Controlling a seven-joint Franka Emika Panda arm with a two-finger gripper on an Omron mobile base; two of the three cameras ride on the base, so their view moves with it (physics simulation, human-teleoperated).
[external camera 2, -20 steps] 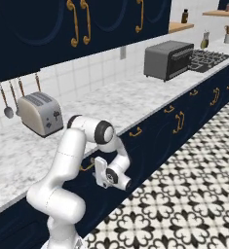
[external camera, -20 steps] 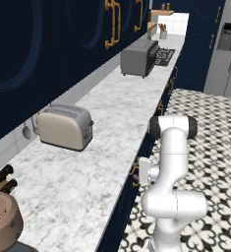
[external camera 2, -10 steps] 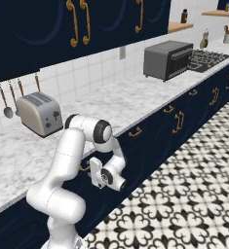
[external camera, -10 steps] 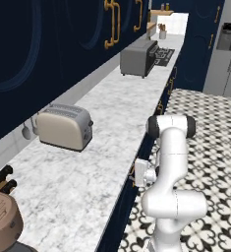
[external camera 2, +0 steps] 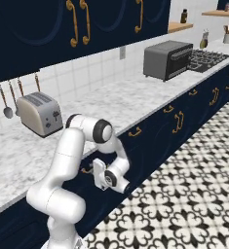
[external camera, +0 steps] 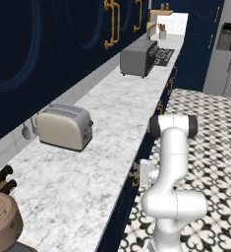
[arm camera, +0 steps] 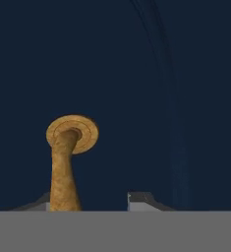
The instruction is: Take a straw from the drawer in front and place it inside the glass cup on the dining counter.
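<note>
Brass handle (arm camera: 64,172) of the drawer (arm camera: 117,74) stands between my gripper (external camera 2: 89,170) tips, since the straw lies behind that front; whether the jaws clench it, I cannot tell.

toaster (external camera: 64,126) and perhaps an oven (external camera: 138,57) on worktop (external camera: 102,142).

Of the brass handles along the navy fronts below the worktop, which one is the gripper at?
The drawer handle directly under the toaster: the gripper sits against it, while the other handles further along the counter, towards the toaster oven, stand free.

Toaster (external camera: 64,126) on worktop (external camera: 107,147)
</note>
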